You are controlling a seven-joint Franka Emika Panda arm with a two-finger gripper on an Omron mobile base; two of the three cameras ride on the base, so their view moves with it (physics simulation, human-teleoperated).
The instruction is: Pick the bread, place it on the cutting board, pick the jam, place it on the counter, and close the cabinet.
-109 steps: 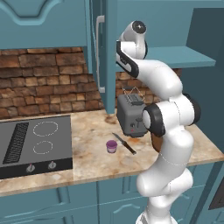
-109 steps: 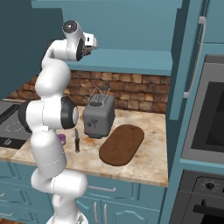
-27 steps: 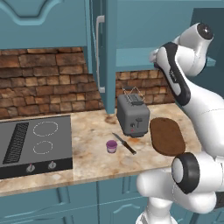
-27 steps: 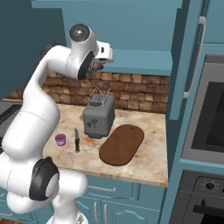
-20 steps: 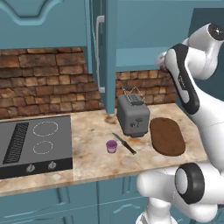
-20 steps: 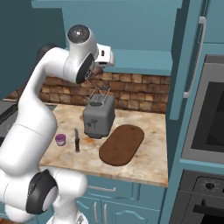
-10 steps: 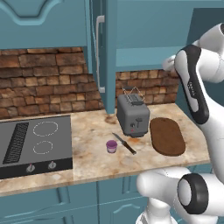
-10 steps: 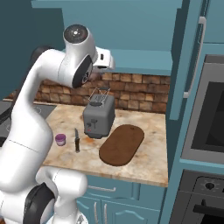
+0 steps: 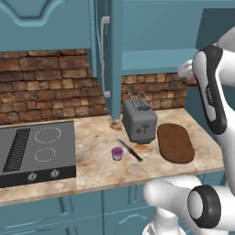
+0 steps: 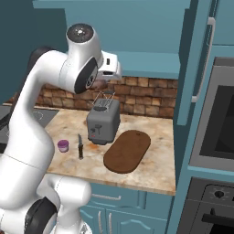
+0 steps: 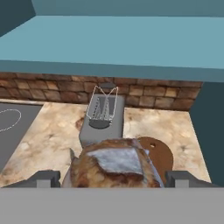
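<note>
Gripper (image 11: 114, 179) clamped on bread (image 11: 114, 167), high above toaster (image 11: 102, 120) and cutting board (image 11: 158, 154); jam (image 9: 117, 153) down on counter (image 9: 92, 165) by knife (image 9: 130, 150).

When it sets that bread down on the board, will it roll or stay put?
The bread, between the end effector's fingers, looks rounded and lumpy, so it may rock slightly. The cutting board lies flat, so it probably settles.
</note>
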